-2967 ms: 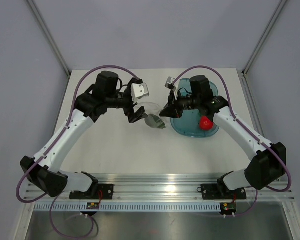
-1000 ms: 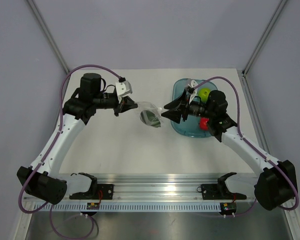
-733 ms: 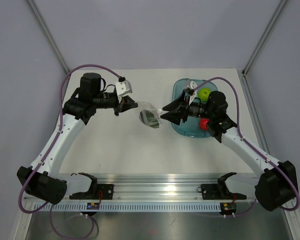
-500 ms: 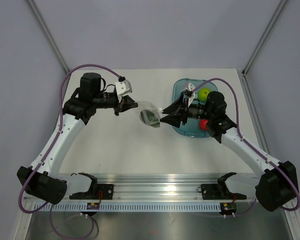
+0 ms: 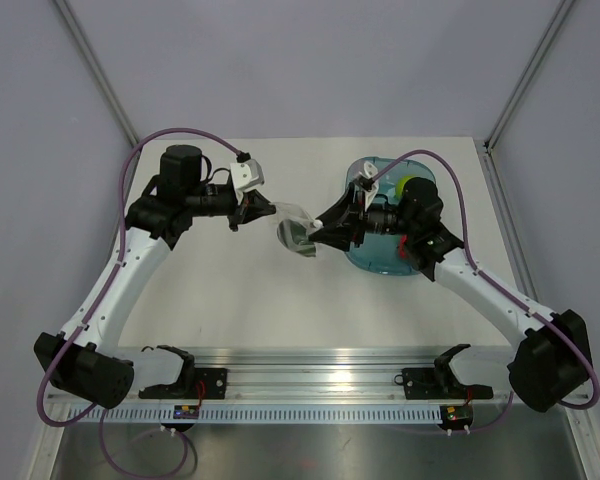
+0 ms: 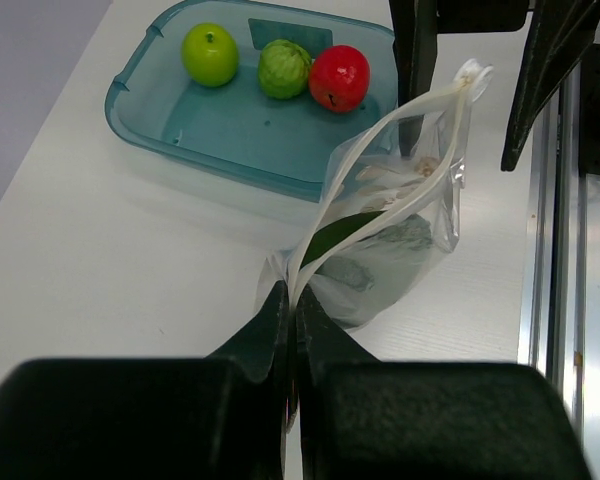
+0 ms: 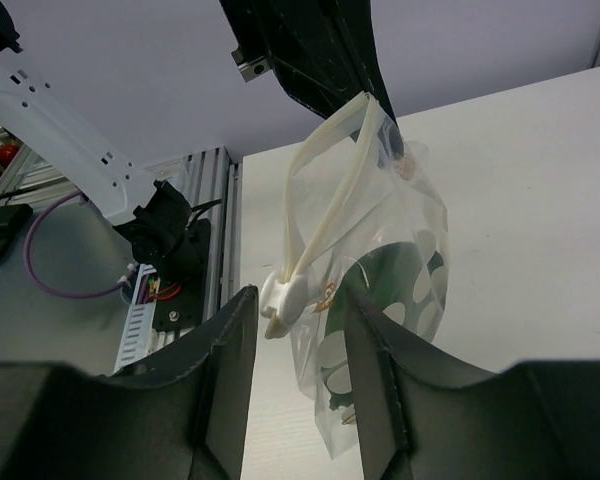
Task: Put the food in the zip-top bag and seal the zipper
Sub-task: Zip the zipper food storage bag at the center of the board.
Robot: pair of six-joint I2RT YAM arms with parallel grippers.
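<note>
Right wrist: spread right gripper (image 7: pixel 298 298) has advanced, straddling thin zipper (image 7: pixel 325 180) of clear plastic bag (image 7: pixel 405 220) pinched by left gripper (image 6: pixel 291 300); dark green oval print on the bag; sealing next.

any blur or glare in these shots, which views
Left wrist: the left gripper is a soft dark blob at the bottom, while the bag and tray are sharp. Right wrist: the right gripper blurs too, and the bag is crisp. Top: even light, with glare on the metal rail.
</note>
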